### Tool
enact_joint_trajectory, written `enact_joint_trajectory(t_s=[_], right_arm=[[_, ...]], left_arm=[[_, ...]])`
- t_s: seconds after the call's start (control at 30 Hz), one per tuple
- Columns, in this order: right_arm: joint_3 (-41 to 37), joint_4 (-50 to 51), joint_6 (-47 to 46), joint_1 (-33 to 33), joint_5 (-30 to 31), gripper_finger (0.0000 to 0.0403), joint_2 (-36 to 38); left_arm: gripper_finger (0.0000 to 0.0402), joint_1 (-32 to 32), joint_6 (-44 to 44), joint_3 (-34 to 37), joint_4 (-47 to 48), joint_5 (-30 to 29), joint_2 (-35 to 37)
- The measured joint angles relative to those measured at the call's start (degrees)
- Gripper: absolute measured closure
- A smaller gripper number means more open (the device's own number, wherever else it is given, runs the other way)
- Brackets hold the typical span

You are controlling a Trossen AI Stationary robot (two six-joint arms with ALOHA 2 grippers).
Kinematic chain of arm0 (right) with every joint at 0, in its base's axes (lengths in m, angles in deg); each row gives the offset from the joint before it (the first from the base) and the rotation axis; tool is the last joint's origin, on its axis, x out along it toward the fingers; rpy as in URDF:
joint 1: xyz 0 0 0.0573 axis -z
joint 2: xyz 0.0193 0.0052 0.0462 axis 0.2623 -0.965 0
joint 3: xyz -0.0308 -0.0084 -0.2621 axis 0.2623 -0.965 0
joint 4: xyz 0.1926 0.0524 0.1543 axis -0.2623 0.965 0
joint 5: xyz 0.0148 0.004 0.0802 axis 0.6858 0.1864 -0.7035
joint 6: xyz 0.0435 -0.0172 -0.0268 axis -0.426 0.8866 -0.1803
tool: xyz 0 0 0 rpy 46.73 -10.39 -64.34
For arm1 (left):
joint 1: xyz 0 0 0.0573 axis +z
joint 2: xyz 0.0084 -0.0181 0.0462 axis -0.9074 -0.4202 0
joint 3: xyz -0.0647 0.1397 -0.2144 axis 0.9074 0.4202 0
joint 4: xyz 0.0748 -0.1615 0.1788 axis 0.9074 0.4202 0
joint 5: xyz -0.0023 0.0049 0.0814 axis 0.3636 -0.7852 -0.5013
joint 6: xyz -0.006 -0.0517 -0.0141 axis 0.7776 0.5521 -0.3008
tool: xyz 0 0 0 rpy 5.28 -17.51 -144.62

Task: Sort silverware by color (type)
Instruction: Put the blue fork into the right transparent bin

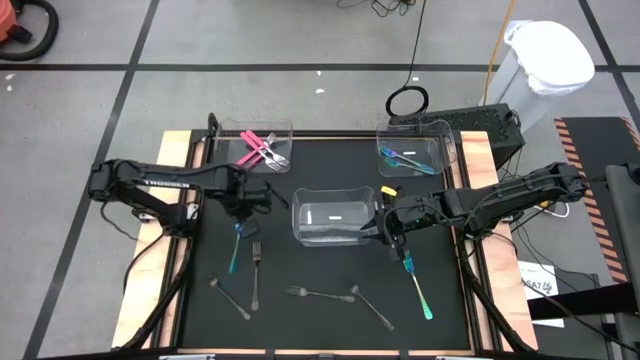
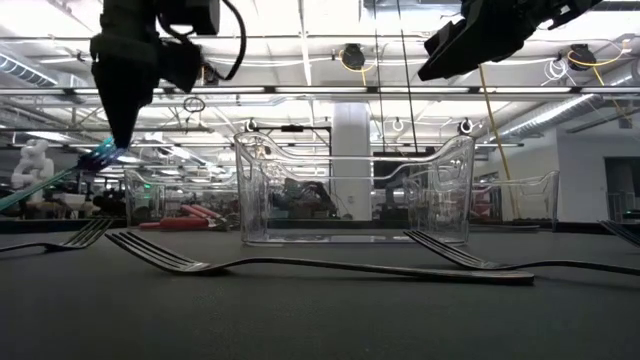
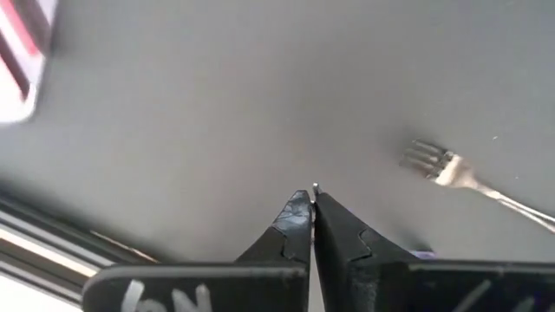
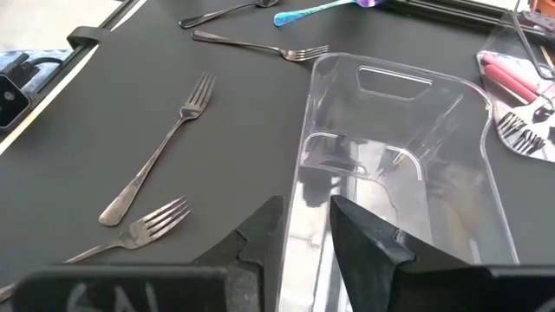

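Left hand [image 1: 240, 226] pinching a teal utensil [image 1: 235, 252] off the desk [image 1: 320, 310] — next, carrying it to the back right bin — right hand [image 1: 395, 232] half-spread, idle.

3 clear plastic bins stand on the black bench [image 1: 330, 330]: back left [image 1: 228, 140], back right [image 1: 435, 140], centre [image 1: 335, 232]. A white bag [image 1: 550, 55] sits on the floor behind.

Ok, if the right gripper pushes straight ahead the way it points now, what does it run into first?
Most likely the near end wall of the empty clear bin: the right gripper has its fingers either side of that rim, seemingly already at it, though depth is unclear.
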Motion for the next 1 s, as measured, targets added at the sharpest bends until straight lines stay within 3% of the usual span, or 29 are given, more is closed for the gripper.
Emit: enact_joint_trajectory(t_s=[0.43,0.67,1.0], right_arm=[[0.00,0.00,0.82,0.00,0.02,0.0308,0.00],[0.00,-0.04,0.82,0.00,0.02,0.0308,0.00],[0.00,-7.19,3.78,0.00,0.04,0.0308,0.00]], left_arm=[[0.0401,-8.87,3.68,-13.02,5.69,-7.45,0.04],[0.0401,-12.30,7.57,-20.56,12.07,-16.91,2.54],[0.0401,-18.84,11.83,-21.99,11.13,-34.90,11.57]])
